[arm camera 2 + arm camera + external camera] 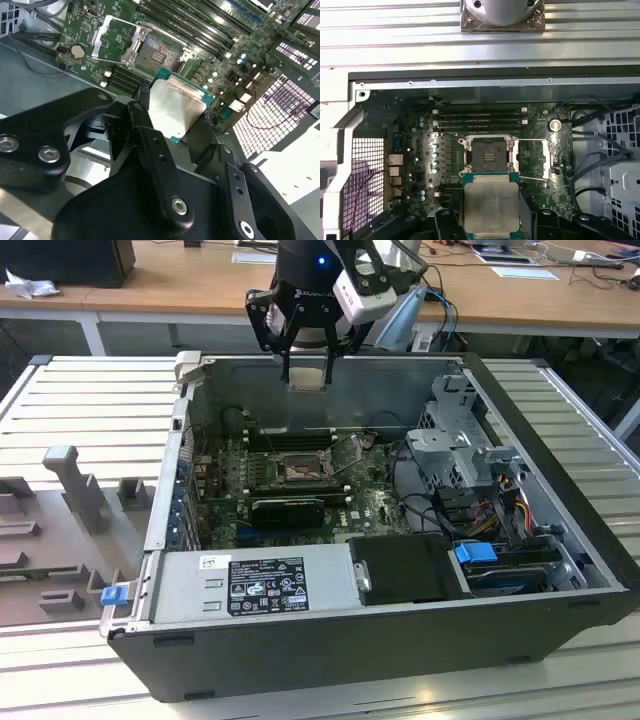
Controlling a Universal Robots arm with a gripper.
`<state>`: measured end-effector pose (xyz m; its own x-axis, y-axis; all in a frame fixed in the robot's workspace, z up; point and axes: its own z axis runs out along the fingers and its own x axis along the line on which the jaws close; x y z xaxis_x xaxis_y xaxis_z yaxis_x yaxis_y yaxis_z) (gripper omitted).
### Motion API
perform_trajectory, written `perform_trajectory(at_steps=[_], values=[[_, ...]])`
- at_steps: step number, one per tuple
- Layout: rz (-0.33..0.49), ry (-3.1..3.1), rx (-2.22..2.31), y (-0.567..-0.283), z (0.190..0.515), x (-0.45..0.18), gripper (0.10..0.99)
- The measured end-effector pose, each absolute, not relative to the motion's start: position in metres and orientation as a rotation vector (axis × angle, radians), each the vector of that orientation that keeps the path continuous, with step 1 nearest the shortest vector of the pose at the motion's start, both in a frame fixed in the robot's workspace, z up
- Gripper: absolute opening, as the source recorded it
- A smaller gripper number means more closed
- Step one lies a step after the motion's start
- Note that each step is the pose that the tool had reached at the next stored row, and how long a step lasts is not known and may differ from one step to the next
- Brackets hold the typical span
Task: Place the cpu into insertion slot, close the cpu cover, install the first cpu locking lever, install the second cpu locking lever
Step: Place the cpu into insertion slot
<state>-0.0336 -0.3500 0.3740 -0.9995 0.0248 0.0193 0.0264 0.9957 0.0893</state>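
Observation:
My gripper (pixel 307 380) hangs above the open computer case's motherboard, shut on the cpu (pixel 307 373), a flat silver-grey square with a green rim. In both wrist views the cpu (pixel 491 202) (pixel 172 107) sits clamped between the black fingers (pixel 142 117). The insertion slot (pixel 489 154) (pixel 160 50) (pixel 298 472) lies uncovered below on the green motherboard, its pin field bare. The cpu cover (pixel 540 159) (pixel 111 36) stands swung open beside the slot.
Long black memory slots (pixel 480 117) run beside the socket. A power supply (pixel 260 585) fills the case's near side, and a drive cage (pixel 460 440) with cables stands at the exterior view's right. A grey fixture (pixel 75 490) sits on the table at the left.

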Motion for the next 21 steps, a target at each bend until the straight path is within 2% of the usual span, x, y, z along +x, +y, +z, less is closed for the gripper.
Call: perform_trajectory(at_steps=[21], values=[[-0.142,-3.116,-0.249,-0.3500,0.3655,-0.0336,0.533]])
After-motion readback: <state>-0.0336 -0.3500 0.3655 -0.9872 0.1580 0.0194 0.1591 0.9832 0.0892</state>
